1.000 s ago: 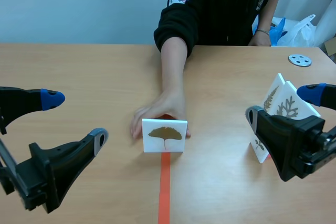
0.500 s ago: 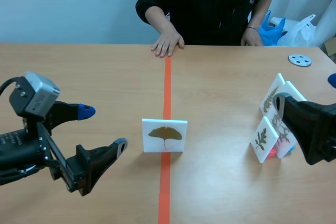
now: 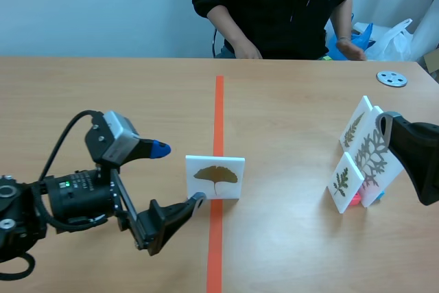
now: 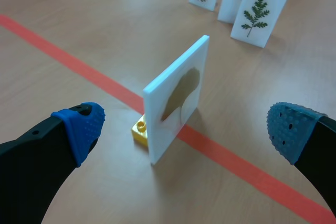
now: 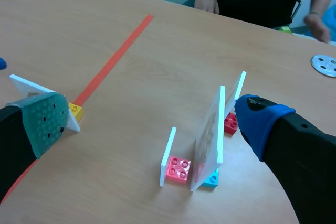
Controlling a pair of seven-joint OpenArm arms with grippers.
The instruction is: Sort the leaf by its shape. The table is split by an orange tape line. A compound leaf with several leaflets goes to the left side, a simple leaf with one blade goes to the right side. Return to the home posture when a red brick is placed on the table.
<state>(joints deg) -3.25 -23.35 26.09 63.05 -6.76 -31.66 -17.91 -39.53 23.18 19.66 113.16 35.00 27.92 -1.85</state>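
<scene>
At the lower left of the scene view, the left pincer (image 3: pixel 178 174) hangs low over the desk (image 3: pixel 103 87) with its fingers spread wide and holding nothing. Its lower fingertip is just beside the ginkgo leaf card (image 3: pixel 215 177). That card stands upright at the frame's centre, right on the orange tape line (image 3: pixel 219 114). The leaf looks like a single fan-shaped blade, so I judge that it belongs on the right side.

The step in hand appears to be the grasp. It would go best with the pads squared to the card's two flat faces and the plate centred between them. A gentle, low pinch should keep the card from tipping.

The left wrist view shows a yellow brick (image 4: pixel 140 128) at the card's foot, which the scene view hides. It should be lifted along with the card.

At the right of the scene view, three leaf cards (image 3: pixel 370 152) stand close together. Only the right wrist view shows their backs, with a pink brick (image 5: pixel 179 169) behind the nearest. There the right pincer (image 5: pixel 151 118) is also spread and empty, and the cards lie ahead of it.
</scene>
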